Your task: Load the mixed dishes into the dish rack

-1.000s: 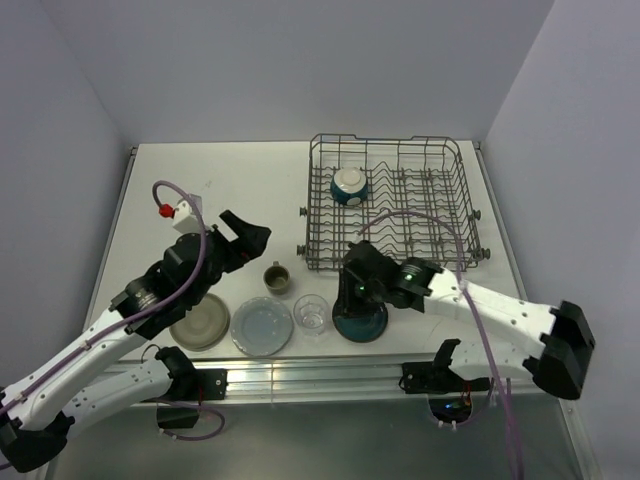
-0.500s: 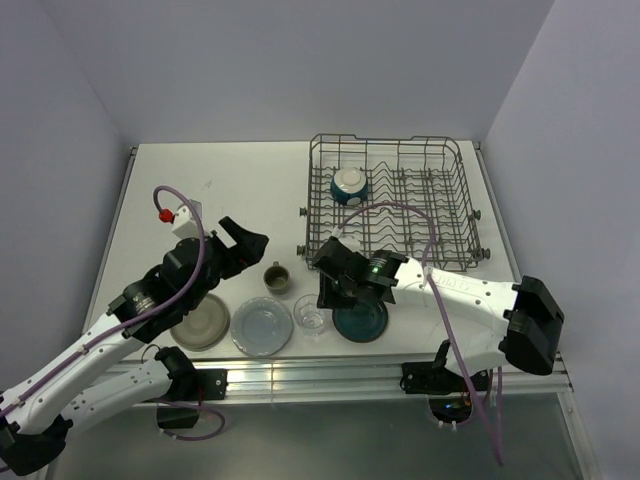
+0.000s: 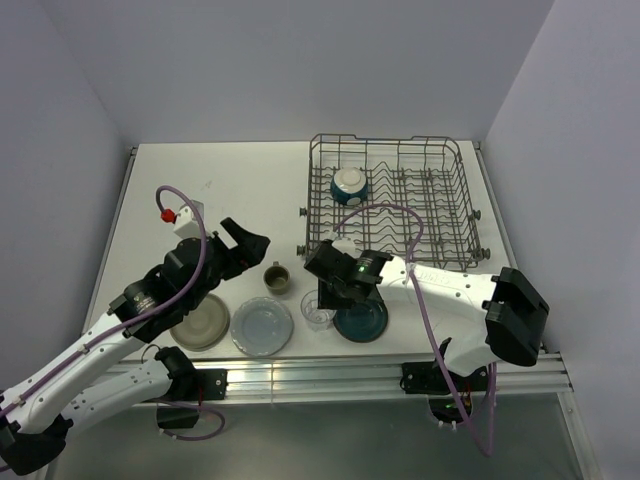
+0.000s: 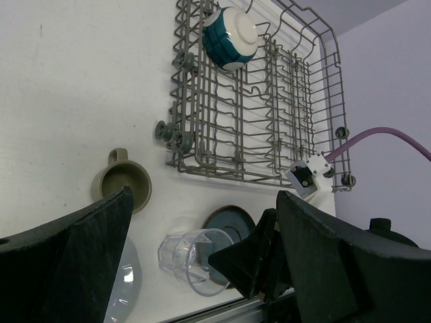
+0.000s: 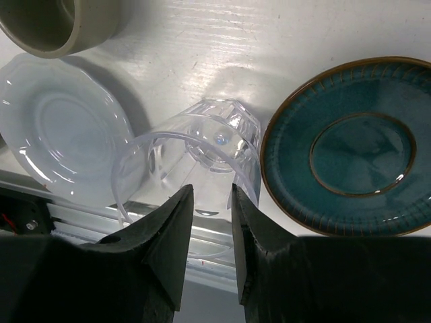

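The clear drinking glass (image 3: 316, 311) stands on the table between the pale blue plate (image 3: 262, 325) and the dark teal plate (image 3: 360, 320). My right gripper (image 3: 323, 296) is right at the glass, jaws a narrow gap apart over its rim (image 5: 212, 192). The glass (image 5: 202, 145) fills the right wrist view; whether a finger touches it is unclear. The grey-brown mug (image 3: 277, 279) and grey-beige plate (image 3: 200, 325) lie to the left. The teal-outside bowl (image 3: 349, 184) sits in the dish rack (image 3: 420, 215). My left gripper (image 3: 245, 245) hovers wide open and empty left of the mug.
The left wrist view shows the mug (image 4: 121, 185), glass (image 4: 192, 259), teal plate (image 4: 229, 217), rack (image 4: 269, 114) with the bowl (image 4: 230, 37), and a right finger (image 4: 249, 259) at the glass mouth. A metal rail (image 3: 330, 375) runs along the table's near edge.
My right gripper has swung left from above the dark teal plate to the glass. The left arm has barely moved. The glass has shifted slightly towards the teal plate; the other dishes lie where they were.
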You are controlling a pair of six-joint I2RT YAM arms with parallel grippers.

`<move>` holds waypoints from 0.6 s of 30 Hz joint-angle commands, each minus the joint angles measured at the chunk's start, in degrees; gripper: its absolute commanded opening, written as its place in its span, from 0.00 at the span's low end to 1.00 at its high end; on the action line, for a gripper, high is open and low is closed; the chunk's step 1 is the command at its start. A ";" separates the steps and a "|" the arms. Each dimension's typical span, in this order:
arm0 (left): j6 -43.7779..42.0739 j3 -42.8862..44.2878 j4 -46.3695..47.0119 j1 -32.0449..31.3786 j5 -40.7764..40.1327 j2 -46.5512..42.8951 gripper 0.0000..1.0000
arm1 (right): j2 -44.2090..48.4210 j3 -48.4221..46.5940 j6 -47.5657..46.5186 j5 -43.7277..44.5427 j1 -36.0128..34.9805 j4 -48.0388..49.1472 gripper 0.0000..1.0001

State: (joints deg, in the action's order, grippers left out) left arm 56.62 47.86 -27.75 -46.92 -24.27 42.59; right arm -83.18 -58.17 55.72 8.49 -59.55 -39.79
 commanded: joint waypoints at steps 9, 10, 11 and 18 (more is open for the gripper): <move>0.15 1.54 -4.85 -0.19 -1.65 9.25 0.89 | 7.58 -8.09 -1.67 6.62 -1.27 -3.97 0.37; 0.68 1.80 -6.60 -0.28 -2.18 11.96 0.88 | 8.46 -8.36 -1.67 7.06 -1.36 -4.50 0.37; 1.03 1.89 -7.05 -0.19 -3.23 13.21 0.86 | 10.56 -8.71 -1.58 7.85 -1.27 -5.55 0.37; 2.44 0.05 -5.57 0.25 -5.88 22.35 0.77 | 19.26 -9.68 -0.79 9.96 -1.36 -10.48 0.38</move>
State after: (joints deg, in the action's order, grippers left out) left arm 57.95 47.94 -34.15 -46.89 -27.68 63.57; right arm -67.53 -66.15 54.39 14.79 -60.51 -46.04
